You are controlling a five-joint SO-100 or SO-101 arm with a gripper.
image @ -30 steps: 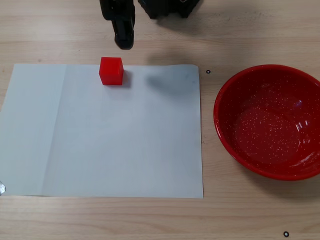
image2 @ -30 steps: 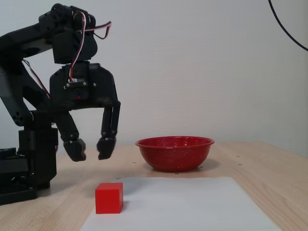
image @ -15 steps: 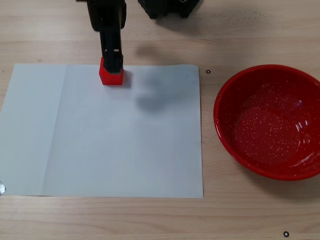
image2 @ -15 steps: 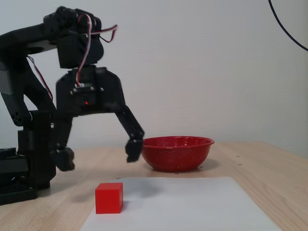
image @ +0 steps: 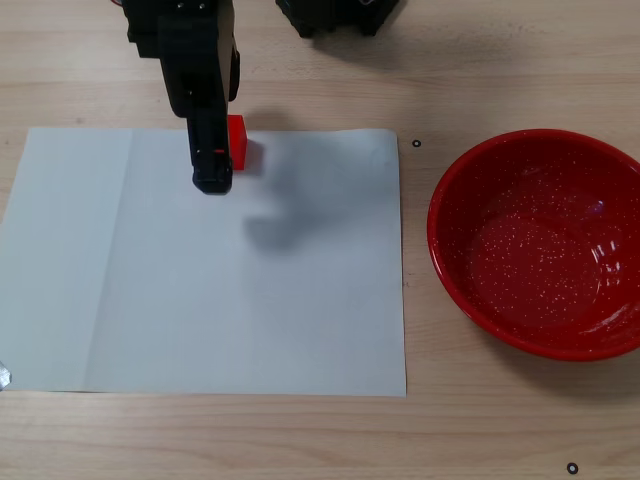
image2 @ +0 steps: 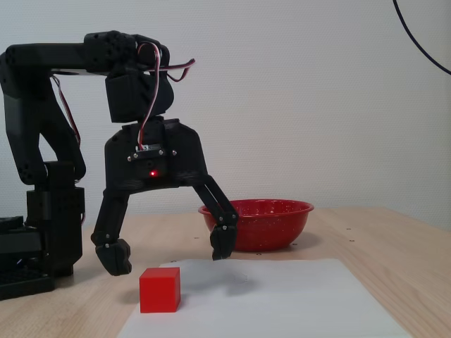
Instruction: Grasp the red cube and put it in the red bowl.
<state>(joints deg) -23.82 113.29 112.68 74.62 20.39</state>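
Currently, the black two-finger end effector (image2: 171, 257) hangs spread wide above the small red plastic cube (image2: 160, 289); lower it straight, fingers either side, then close.

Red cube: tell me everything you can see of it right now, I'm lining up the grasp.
The red cube is small, bright red, smooth plastic by the look, with plain faces and crisp edges. It sits flat and upright near the edge of the white paper. The open gripper hangs above it, fingers apart on either side, not touching. From above, the arm hides part of the cube. The red bowl lies well away.
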